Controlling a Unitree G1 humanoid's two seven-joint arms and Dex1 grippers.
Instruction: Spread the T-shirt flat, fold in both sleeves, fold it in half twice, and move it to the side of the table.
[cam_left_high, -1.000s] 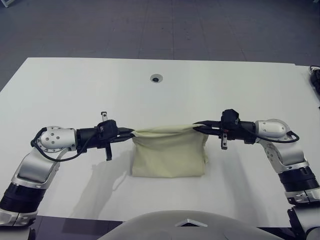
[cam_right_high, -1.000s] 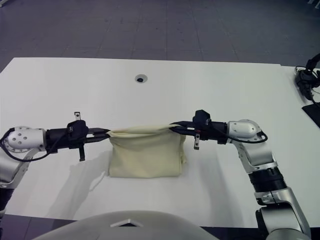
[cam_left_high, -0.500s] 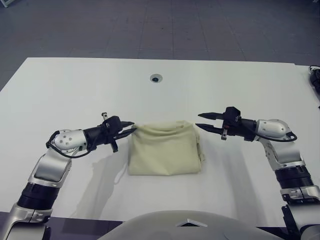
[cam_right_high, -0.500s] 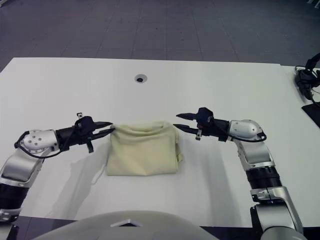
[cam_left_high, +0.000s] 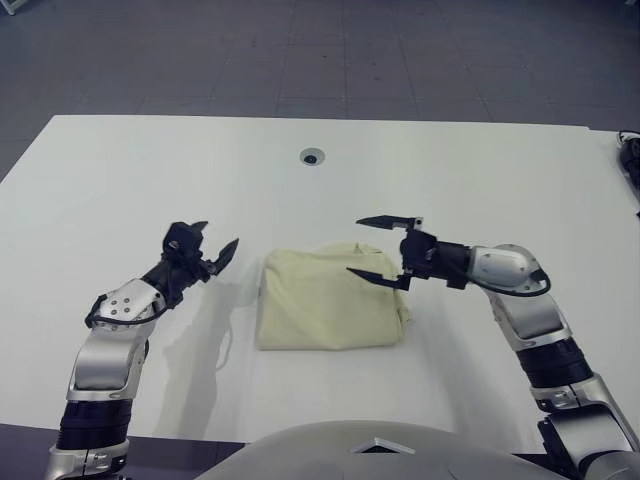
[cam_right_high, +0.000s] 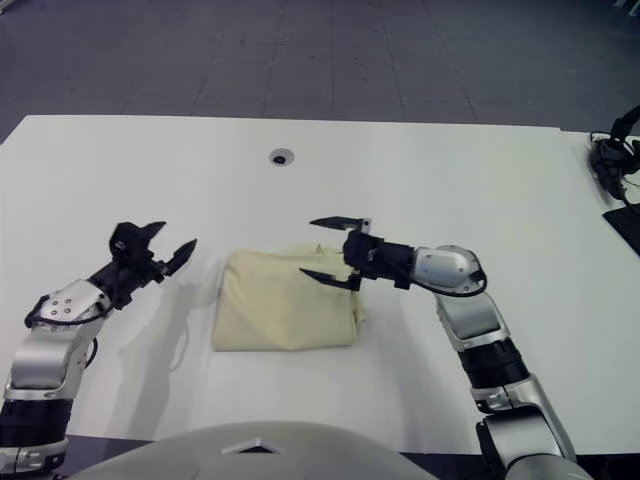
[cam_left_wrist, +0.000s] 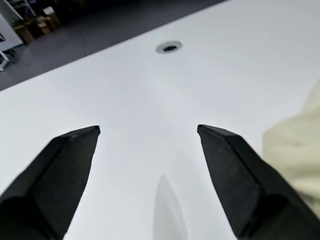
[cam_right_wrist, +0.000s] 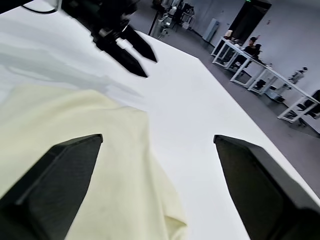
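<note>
Having let go of the top corners they held taut a few seconds ago, both grippers are now hanging free of the T-shirt (cam_left_high: 330, 310). The shirt is lying as a folded, slightly rumpled rectangle on the white table (cam_left_high: 480, 180), just toward 6 o'clock from the table's middle and near that edge. The left gripper (cam_left_high: 220, 233) is hovering at the shirt's 10 o'clock, apart from the cloth, its fingers spread wide. The right gripper (cam_left_high: 355, 246) is hovering over the shirt's 1 o'clock corner, fingers likewise wide apart. Bare tabletop is stretching away toward 9, 12 and 3 o'clock. A round cable hole (cam_left_high: 313, 156) is sitting at the shirt's 12 o'clock, well apart, and black cables (cam_right_high: 610, 160) are lying at the 3 o'clock edge.
</note>
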